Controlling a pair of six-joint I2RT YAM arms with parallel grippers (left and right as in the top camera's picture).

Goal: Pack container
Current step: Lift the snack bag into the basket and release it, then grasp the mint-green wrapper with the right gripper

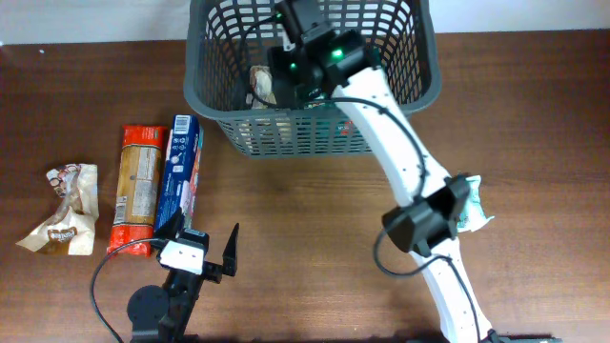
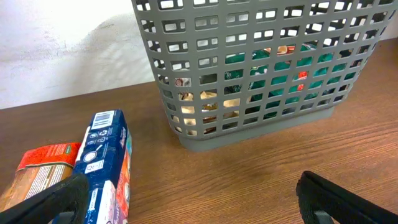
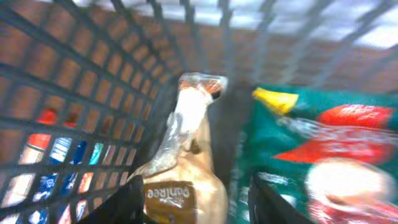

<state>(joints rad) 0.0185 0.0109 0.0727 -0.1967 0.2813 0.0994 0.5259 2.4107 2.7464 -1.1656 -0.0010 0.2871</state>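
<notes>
Right tool (image 3: pixel 194 208), high in the large dark gray lattice-sided plastic basket (image 1: pixel 286 141) at the far edge of the wooden desk (image 1: pixel 305 210), is well above a clear-wrapped tan pastry pack (image 3: pixel 186 162) beside a green snack bag (image 3: pixel 311 143), its hold unclear, so it should spread fully and lift straight out.

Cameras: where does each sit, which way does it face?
Overhead: above the table, looking straight down; shows left gripper, right arm, basket.
Left wrist: low over the table, facing the basket's slotted wall; own fingers at bottom corners.
Right wrist: inside the basket, facing tan pack and green pack; right gripper is above the tan one.
Shared: overhead and left wrist both show the blue box.
</notes>
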